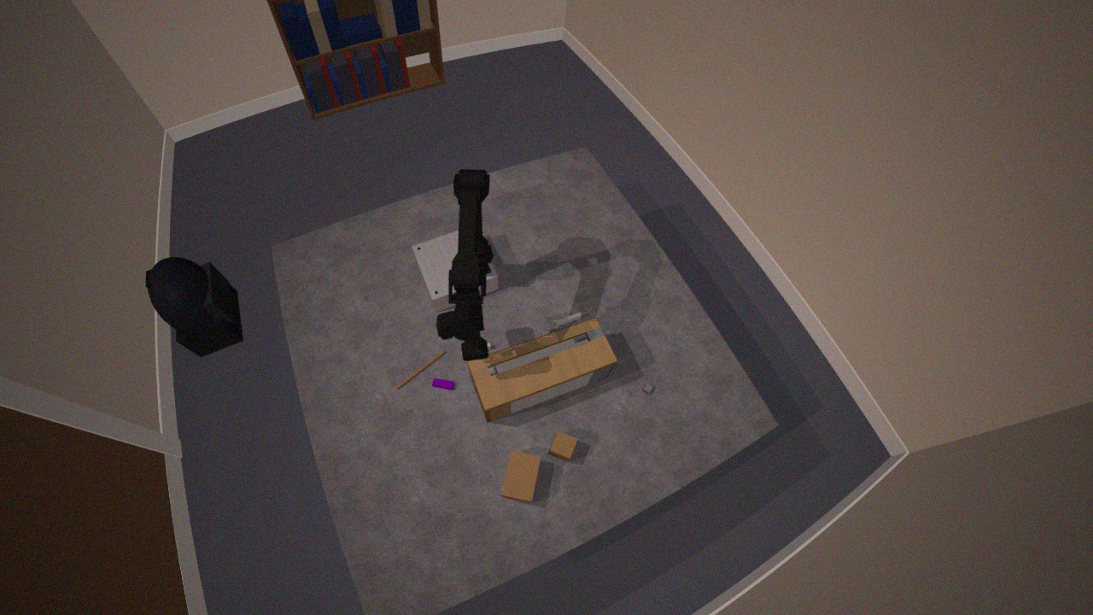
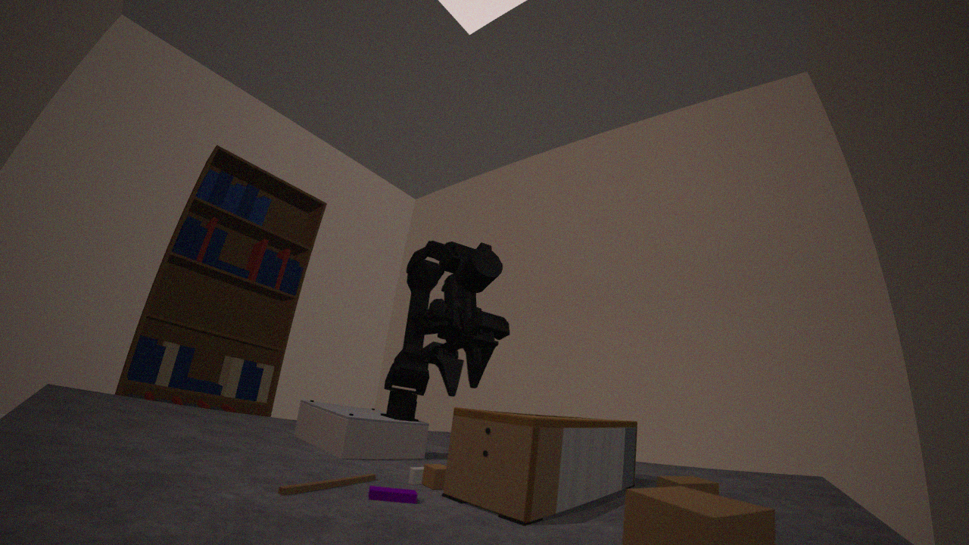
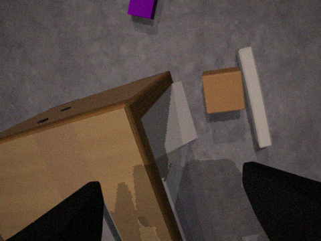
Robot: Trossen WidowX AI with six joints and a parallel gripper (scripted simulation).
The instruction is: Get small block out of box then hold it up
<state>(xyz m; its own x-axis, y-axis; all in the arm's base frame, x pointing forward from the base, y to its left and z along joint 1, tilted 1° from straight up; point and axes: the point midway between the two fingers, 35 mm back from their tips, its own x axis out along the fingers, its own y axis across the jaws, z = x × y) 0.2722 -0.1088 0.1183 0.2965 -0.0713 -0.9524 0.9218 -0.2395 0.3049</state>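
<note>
The wooden box [image 1: 542,366] stands on the grey floor; it also shows in the exterior view [image 2: 535,467] and in the wrist view [image 3: 85,156]. A small tan block [image 3: 223,92] lies on the floor just off the box's left end, touching a white bar [image 3: 255,96]; the block also shows in the exterior view [image 2: 434,475]. My gripper [image 2: 464,384] hovers above the box's left end, open and empty. In the wrist view its fingers straddle the box's corner. The inside of the box is hidden.
A purple block [image 1: 442,383] and a thin wooden stick [image 1: 420,369] lie left of the box. Two cardboard boxes [image 1: 563,445] [image 1: 521,476] sit in front. A small grey cube [image 1: 648,388] lies to the right. The arm's white base [image 1: 447,267] is behind.
</note>
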